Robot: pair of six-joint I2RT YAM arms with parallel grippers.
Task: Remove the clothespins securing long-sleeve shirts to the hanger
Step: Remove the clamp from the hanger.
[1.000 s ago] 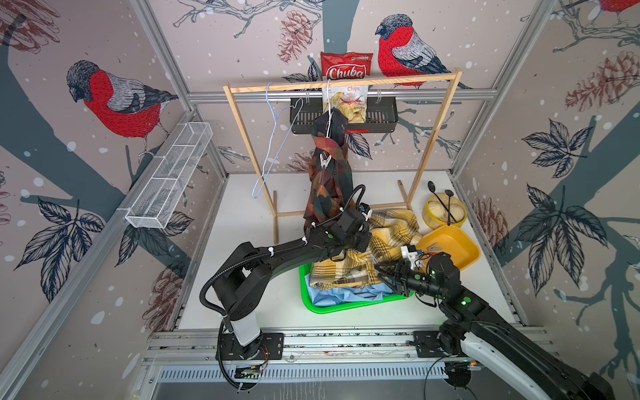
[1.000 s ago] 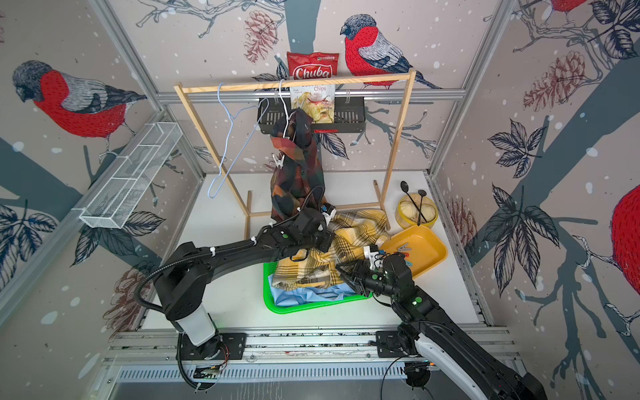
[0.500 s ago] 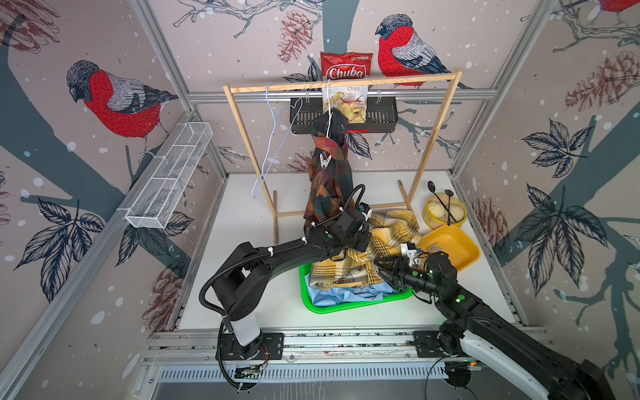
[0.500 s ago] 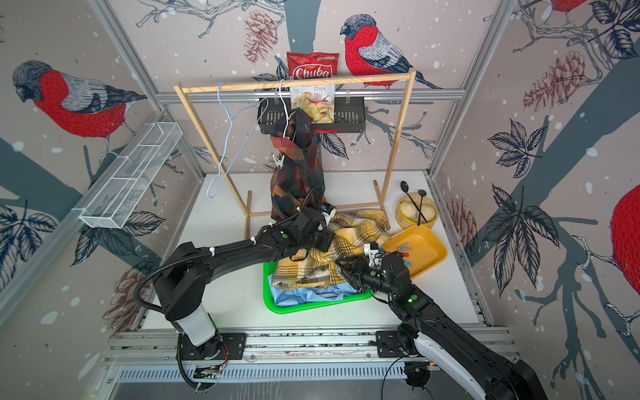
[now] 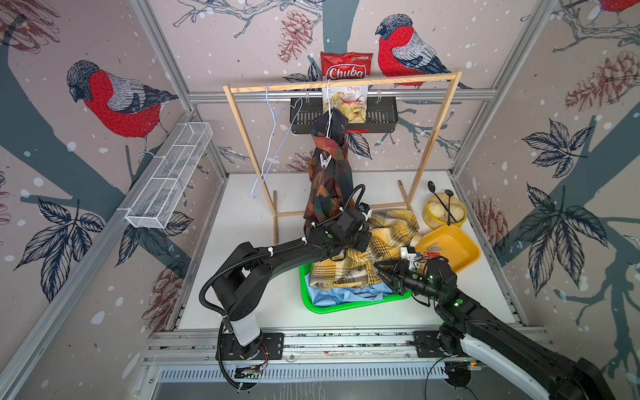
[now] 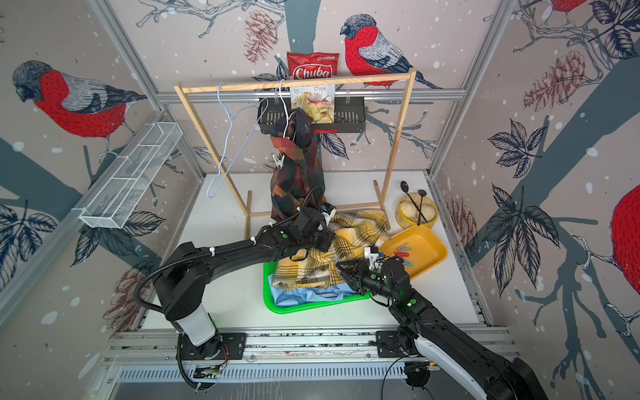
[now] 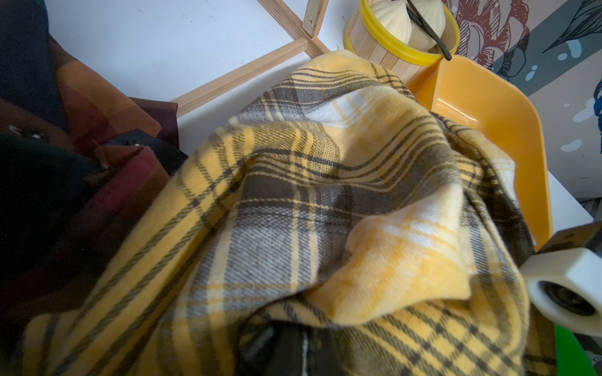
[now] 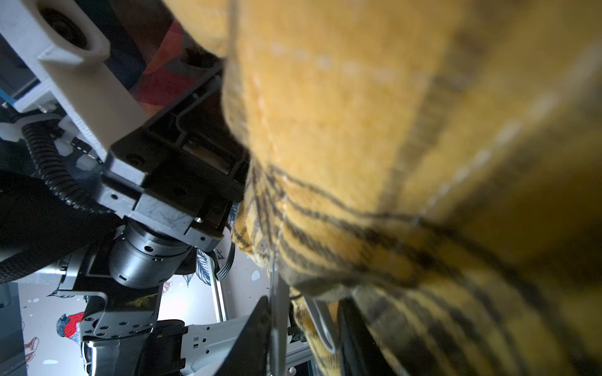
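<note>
One whitish clothespin (image 5: 324, 161) still on hung checked shirt (image 5: 329, 187); yellow plaid shirt (image 5: 391, 235) already down. It's clamped by left gripper (image 5: 362, 239); right gripper (image 5: 381, 273) jaws narrowly apart.

Left gripper (image 5: 362, 242) jaws probably beneath plaid shirt (image 5: 394, 232)

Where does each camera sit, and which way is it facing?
Top views: high above the arm bases, looking down on rack, green basket; left arm, right arm show.
Left wrist: on left arm, across yellow plaid shirt toward yellow tray; own body unclear.
Right wrist: on right arm, close against that shirt, facing left arm's wrist; own fingers show.
Shared: that shirt, in all.
</note>
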